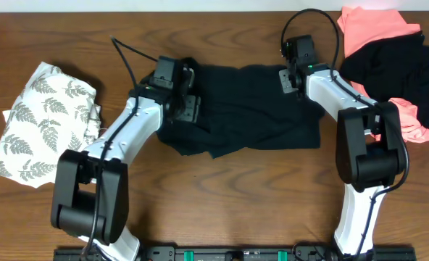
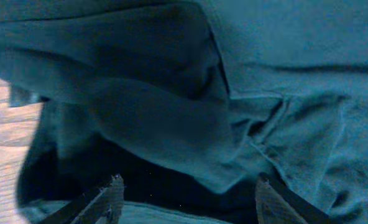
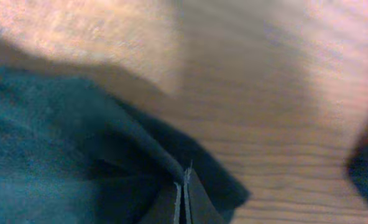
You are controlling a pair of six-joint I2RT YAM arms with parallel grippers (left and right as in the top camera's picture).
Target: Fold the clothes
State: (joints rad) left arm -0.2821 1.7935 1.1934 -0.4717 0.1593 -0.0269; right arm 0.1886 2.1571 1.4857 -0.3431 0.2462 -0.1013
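Wooden table: black T-shirt spread mid-table, long axis left-right between arms. Right gripper pinched shut on its far right edge. Left gripper jaws wide, bunched left end directly below.

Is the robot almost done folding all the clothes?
Not nearly. The fern-print top looks loosely folded at the side. The right gripper pinches the black shirt; the left gripper hangs open over it. The pink and black pile waits unfolded.
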